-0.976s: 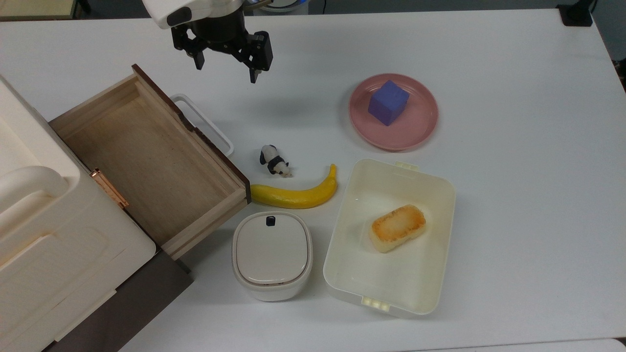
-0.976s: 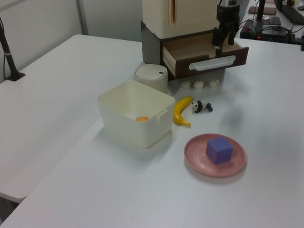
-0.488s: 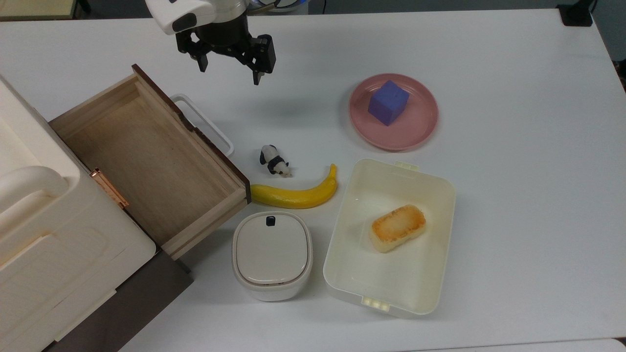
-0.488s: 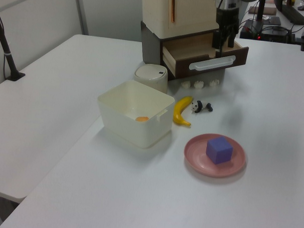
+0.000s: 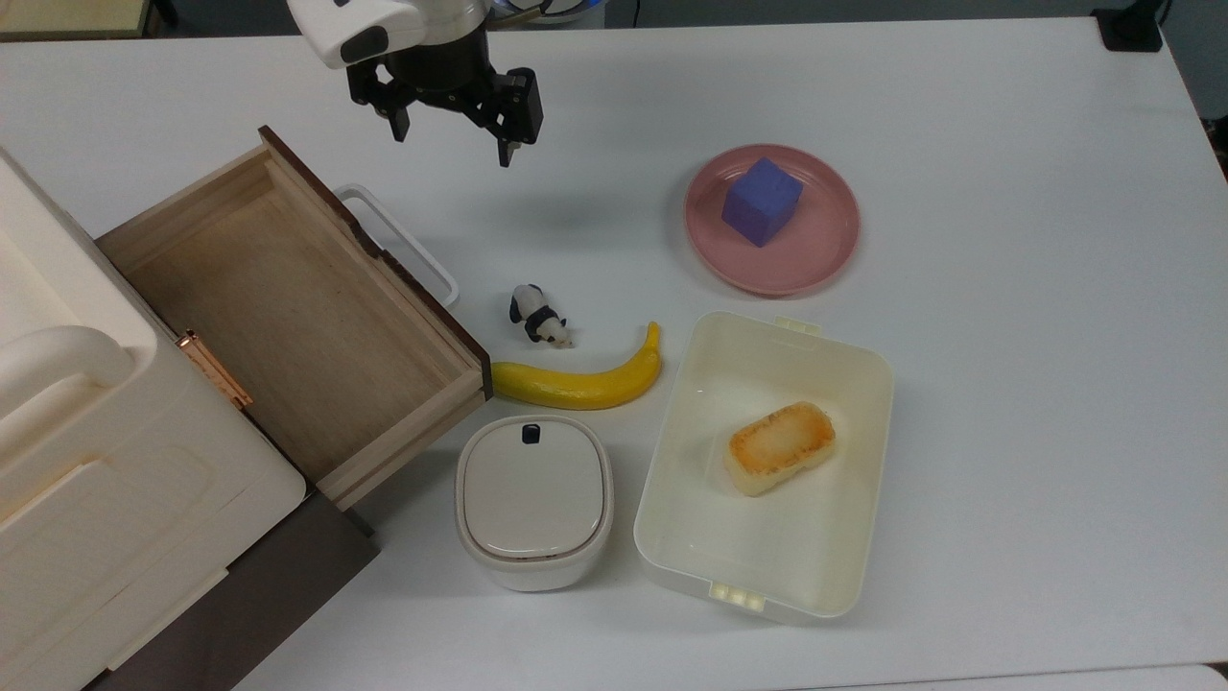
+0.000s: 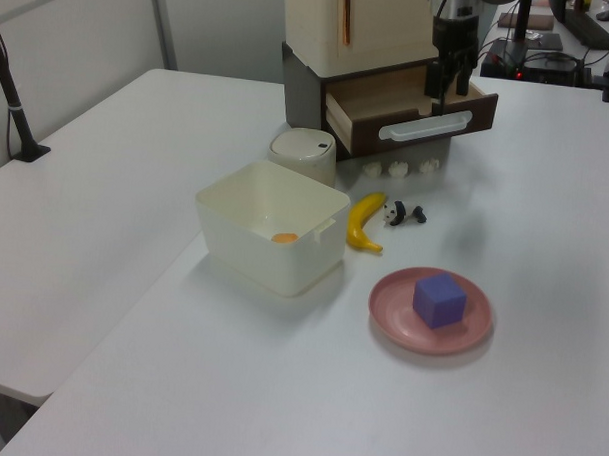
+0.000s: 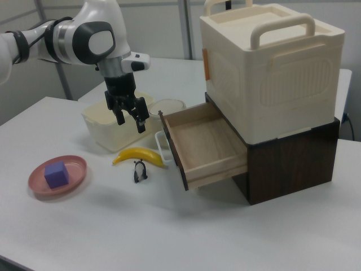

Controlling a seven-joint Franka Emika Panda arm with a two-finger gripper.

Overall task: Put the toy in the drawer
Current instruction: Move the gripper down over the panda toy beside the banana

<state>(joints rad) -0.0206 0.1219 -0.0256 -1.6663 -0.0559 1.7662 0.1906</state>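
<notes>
The toy, a tiny black-and-white panda (image 5: 539, 317) (image 6: 405, 213) (image 7: 139, 170), lies on the white table between the drawer's front and the banana. The light-wood drawer (image 5: 278, 317) (image 6: 409, 102) (image 7: 203, 141) is pulled out, its floor bare, and its white loop handle (image 5: 398, 240) faces the panda. My gripper (image 5: 449, 144) (image 6: 444, 88) (image 7: 131, 124) hangs open above the table, past the drawer's far corner in the top view and well apart from the panda. Nothing is between its fingers.
A yellow banana (image 5: 576, 384) lies just below the panda in the top view. A pink plate (image 5: 825, 240) carries a blue-purple cube (image 5: 763, 202). A cream tray (image 5: 767, 326) holds a toasted piece (image 5: 779, 446). A round lidded container (image 5: 533, 499) stands by the drawer's corner, and a cream box (image 5: 77, 461) tops the cabinet.
The gripper has shifted slightly to the top view's right and a little lower in the picture. The panda, the drawer and the other things have not moved.
</notes>
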